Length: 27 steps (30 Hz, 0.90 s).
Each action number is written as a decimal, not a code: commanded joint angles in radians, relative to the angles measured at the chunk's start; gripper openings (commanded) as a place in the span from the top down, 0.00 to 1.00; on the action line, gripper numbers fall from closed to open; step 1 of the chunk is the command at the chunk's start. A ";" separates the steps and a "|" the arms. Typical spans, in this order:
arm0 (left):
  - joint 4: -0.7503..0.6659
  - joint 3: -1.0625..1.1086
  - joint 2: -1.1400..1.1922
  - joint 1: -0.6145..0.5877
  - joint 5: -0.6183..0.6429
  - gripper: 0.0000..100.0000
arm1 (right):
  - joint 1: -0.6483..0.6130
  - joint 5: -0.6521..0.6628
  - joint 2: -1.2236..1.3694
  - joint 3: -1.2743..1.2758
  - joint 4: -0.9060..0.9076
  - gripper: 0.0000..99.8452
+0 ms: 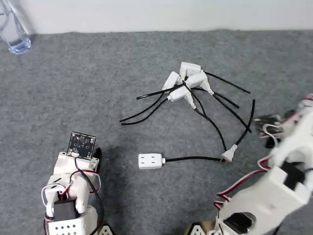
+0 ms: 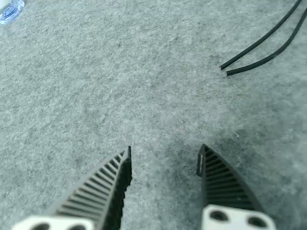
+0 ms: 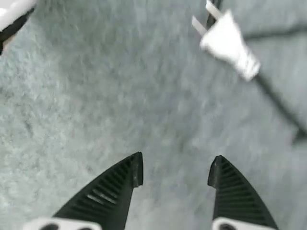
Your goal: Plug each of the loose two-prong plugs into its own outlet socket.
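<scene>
A white outlet block (image 1: 150,160) lies mid-table, and its black cord runs right to a small two-prong plug (image 1: 227,155). Several white outlet blocks (image 1: 186,83) lie bunched farther back, their black cords (image 1: 215,105) fanning out. My left gripper (image 1: 96,154) sits low at the near left; its wrist view shows it (image 2: 163,154) open over bare carpet, with two cord ends (image 2: 259,48) beyond. My right gripper (image 1: 264,131) hovers at the right edge, open (image 3: 177,167) with nothing between its fingers. A white plug (image 3: 225,40) lies ahead of it.
A clear glass (image 1: 14,34) stands at the far left corner. Grey carpet (image 1: 73,88) covers the table, with free room on the left half. A white object (image 3: 14,12) shows at the edge of the right wrist view.
</scene>
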 commanded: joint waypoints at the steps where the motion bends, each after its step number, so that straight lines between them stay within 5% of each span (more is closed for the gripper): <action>1: 0.003 -0.002 -0.011 0.008 0.003 0.79 | -0.127 0.021 -0.010 0.028 0.039 0.78; 9: 0.003 -0.002 -0.011 0.008 0.002 0.79 | -0.298 0.132 -0.010 0.095 0.041 0.78; 27: 0.009 -0.002 -0.009 0.008 0.002 0.79 | -0.252 0.207 0.174 0.094 -0.148 0.78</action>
